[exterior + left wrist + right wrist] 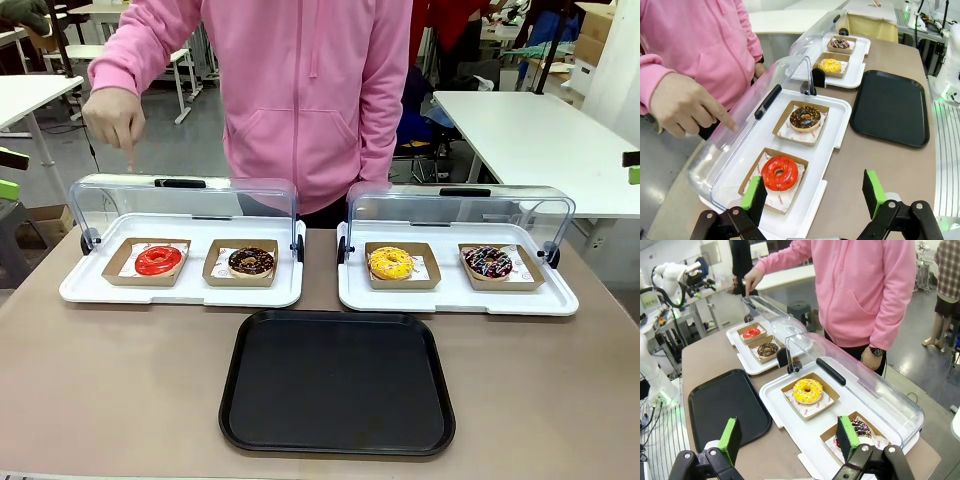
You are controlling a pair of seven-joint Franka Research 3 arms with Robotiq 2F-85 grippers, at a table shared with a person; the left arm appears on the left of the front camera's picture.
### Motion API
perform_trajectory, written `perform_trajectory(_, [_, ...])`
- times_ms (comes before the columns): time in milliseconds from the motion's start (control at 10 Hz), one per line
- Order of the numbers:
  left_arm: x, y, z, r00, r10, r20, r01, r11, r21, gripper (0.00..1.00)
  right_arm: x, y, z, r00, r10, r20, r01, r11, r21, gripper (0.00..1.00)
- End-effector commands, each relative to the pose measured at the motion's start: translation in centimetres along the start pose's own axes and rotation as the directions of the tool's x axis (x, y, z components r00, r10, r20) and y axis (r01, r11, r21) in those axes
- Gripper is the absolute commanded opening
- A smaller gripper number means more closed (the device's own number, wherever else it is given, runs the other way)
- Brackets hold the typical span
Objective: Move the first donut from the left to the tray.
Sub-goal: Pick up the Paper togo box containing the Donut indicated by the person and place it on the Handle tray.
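While the person's hand (pixel 112 115) points a finger down at the clear lid (pixel 185 200), the left claw (pixel 815 192) hangs wide open, green pads (pixel 754 195) far apart, gripping nothing. And the right claw (pixel 789 437), same story: spread wide, holding nothing. Now the red donut (pixel 159 260) sits in its brown holder (pixel 118 272) at the left end of the left white tray (pixel 180 292), with the chocolate donut (pixel 251 262) just beside it. On the table (pixel 120 380) the black tray (pixel 337 380) lies on the robot's side, in front of the two white ones. From the left wrist, one pad covers a corner of the holder. From the right wrist, a pad hides part of the sprinkled donut (pixel 488 262). Both claws' bases are cut off at the bottom edge.
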State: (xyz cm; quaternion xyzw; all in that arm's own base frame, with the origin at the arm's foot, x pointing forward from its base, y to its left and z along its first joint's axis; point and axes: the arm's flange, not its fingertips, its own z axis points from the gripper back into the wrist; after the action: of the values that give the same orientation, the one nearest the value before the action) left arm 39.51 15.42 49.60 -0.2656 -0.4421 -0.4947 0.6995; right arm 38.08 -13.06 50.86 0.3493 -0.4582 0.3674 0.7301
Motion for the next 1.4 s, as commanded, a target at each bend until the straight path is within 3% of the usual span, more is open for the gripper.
perform_trajectory(0, [0.05,0.37,0.07,0.999,-0.022,0.028,0.022,1.000,0.001,1.00,0.36,-0.46,-0.04,0.999,0.027,0.028,-0.027,1.000,-0.001,1.00])
perform_trajectory(1300, [0.05,0.37,0.07,0.999,-0.022,0.028,0.022,1.000,0.001,1.00,0.36,-0.46,-0.04,0.999,0.027,0.028,-0.027,1.000,-0.001,1.00])
